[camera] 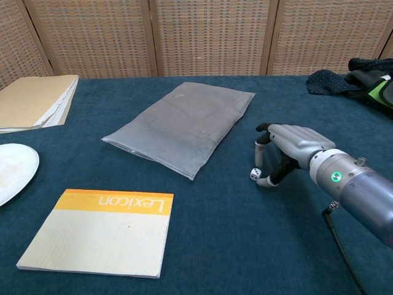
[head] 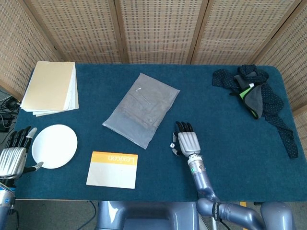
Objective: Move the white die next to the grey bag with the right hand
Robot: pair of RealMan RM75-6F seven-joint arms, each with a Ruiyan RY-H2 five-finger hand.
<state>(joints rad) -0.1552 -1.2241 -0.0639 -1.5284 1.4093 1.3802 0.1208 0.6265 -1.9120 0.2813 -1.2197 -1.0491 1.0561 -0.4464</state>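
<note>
Right hand (camera: 293,145) sat palm-down over the bench (camera: 245,246), fingers (camera: 260,149) apart and curled down around the die (camera: 254,174). Thumb tip was just beside it; actual contact could not be told. Die lay on the bench, near the bag (camera: 182,125) corner but apart from it. Book (camera: 101,230) cover read "Lexicon", upside down in the chest view. Right forearm ran in low from the near edge, green light on the wrist. Left hand (head: 13,155) hung off the bench's left edge by the plate (head: 54,145), fingers spread, holding nothing.
</note>
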